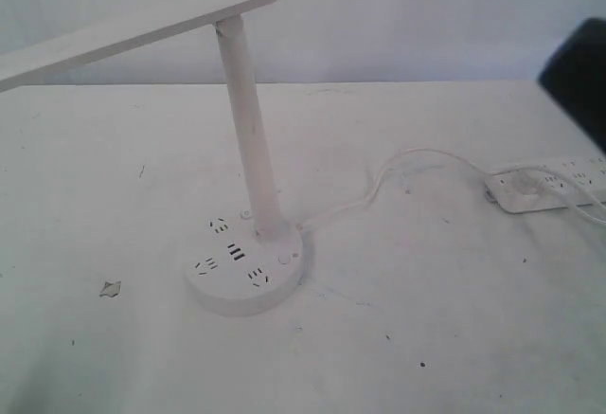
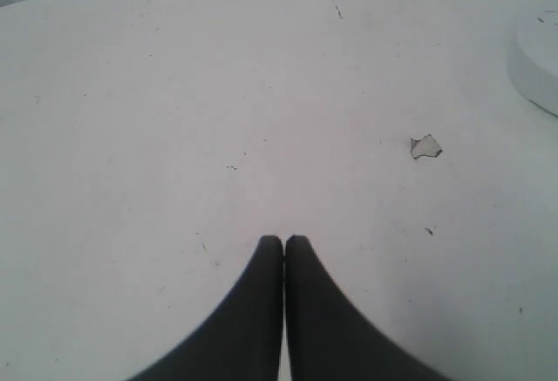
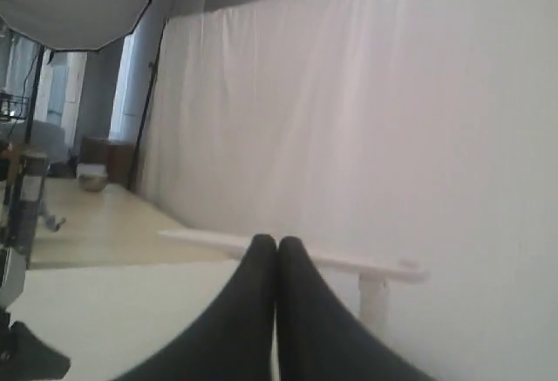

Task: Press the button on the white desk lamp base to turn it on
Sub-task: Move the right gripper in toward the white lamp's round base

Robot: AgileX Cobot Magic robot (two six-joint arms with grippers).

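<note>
Pinched shut and empty, my left gripper hovers over the table, the lamp base ahead, off to one side; my right gripper, likewise closed on nothing, faces the white desk lamp. Joined tips probably suit button-pressing.

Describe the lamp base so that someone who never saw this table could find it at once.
On the white table stands the white desk lamp with a slim pole. At the pole's foot sits the lamp base, a thick round disc with dark socket slots on top. The power strip, on the right in the exterior view, is rectangular and bears no pole.
</note>
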